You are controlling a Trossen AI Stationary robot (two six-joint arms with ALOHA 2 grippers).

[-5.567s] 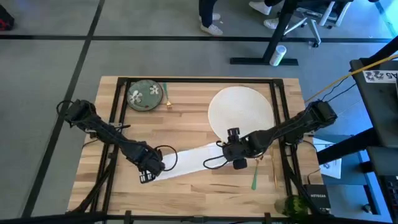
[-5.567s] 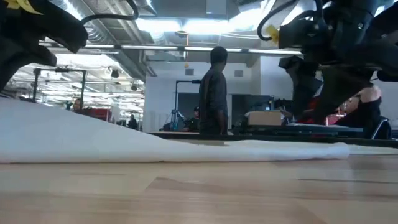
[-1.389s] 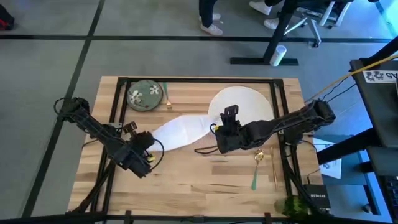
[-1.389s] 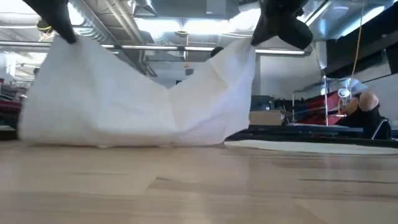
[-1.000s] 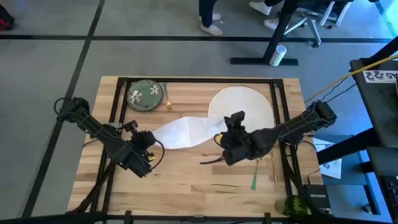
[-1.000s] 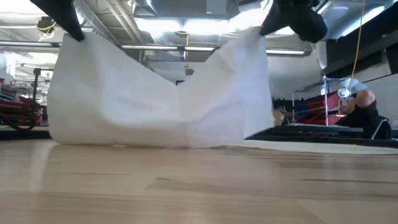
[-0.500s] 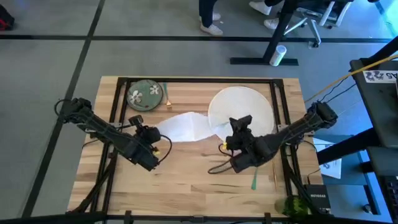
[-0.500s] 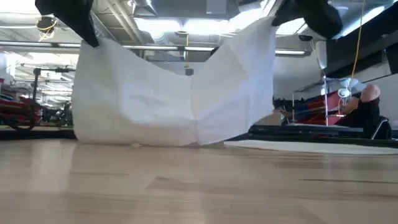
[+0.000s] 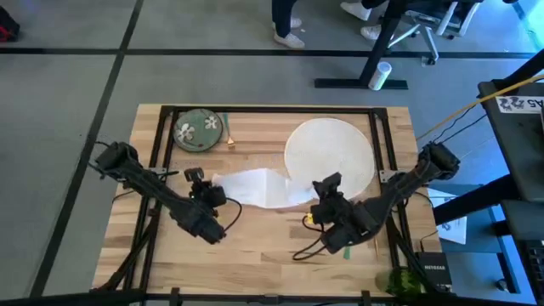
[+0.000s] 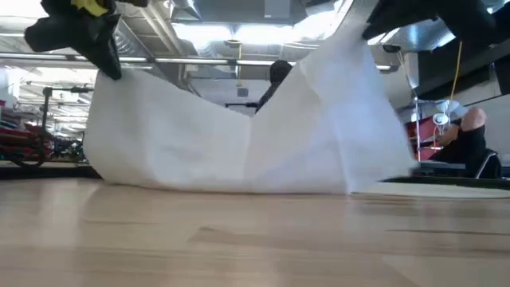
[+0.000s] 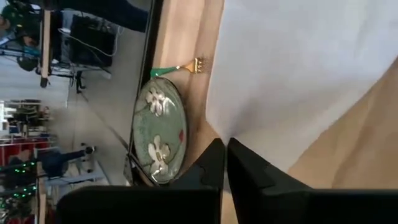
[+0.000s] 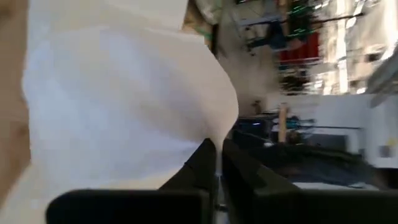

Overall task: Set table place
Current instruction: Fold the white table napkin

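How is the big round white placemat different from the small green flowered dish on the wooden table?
The big round white placemat is plain, while the small green flowered dish has white flowers. The placemat is much larger than the dish. The white napkin, pinched by the left gripper and the right gripper, overlaps the placemat's near edge; the dish lies apart from it. Both are round and rest flat on the table.

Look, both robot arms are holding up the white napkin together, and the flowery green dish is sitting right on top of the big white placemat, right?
Almost. Both grippers, left and right, do hold the white napkin up between them. But the high view shows the flowery green dish standing by itself at the table's far left corner, well apart from the big white placemat.
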